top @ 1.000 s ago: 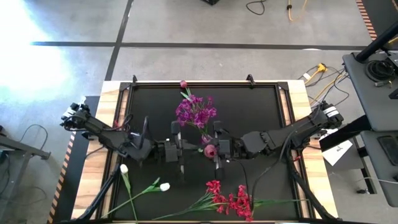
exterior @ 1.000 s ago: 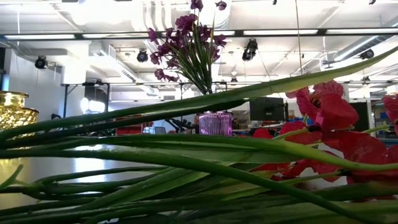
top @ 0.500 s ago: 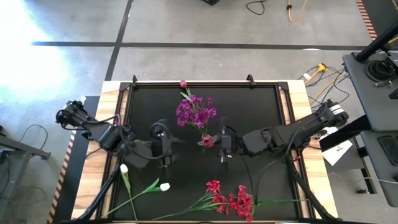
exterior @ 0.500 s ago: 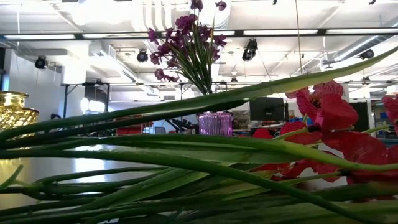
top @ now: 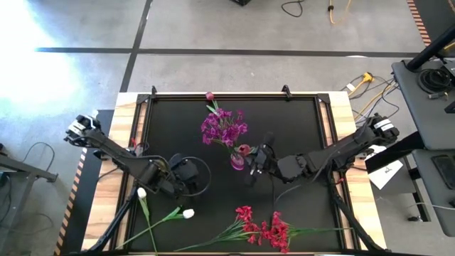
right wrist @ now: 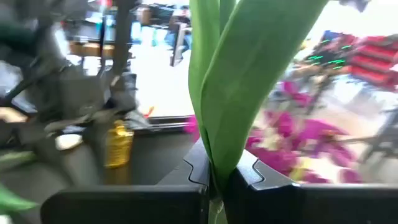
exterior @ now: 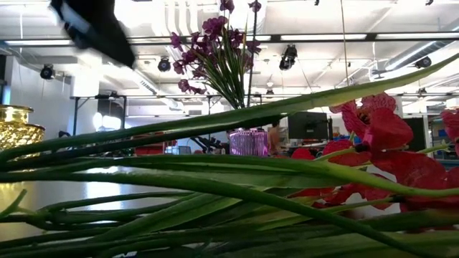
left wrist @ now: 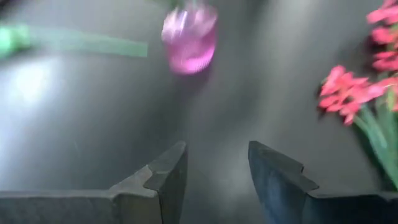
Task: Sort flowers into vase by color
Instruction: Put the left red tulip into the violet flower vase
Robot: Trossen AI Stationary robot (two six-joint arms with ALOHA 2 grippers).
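Note:
My right gripper [top: 254,162] is shut on a pink tulip stem; its bud [top: 244,149] sits right beside the purple glass vase [top: 235,161], which holds the purple flowers [top: 224,128]. My left gripper [top: 192,174] hovers open and empty over the mat, left of the vase, with the vase [left wrist: 189,37] ahead of it. Two white tulips [top: 186,213] and the red flowers [top: 264,229] lie flat on the mat near the front edge. The red flowers [exterior: 387,132] and green stalks [exterior: 215,179] fill the low view. My right gripper pinches the pink tulip's green stalk and leaves [right wrist: 217,158] between its two fingers. The leaves stand up past the fingertips. The stem is lifted clear of the mat, its bud end toward the purple vase.
A gold vase [right wrist: 118,146] stands at the mat's left side, also in the low view [exterior: 14,127]. A lone pink bud [top: 210,96] lies at the mat's far edge. Bare black mat lies at the far right and far left.
My left gripper has opened, let go of the pink tulip stem and drawn back toward the table's left and near edge. My right gripper has carried the tulip toward the far edge and the purple vase, tipping it so the bud has come up beside the vase.

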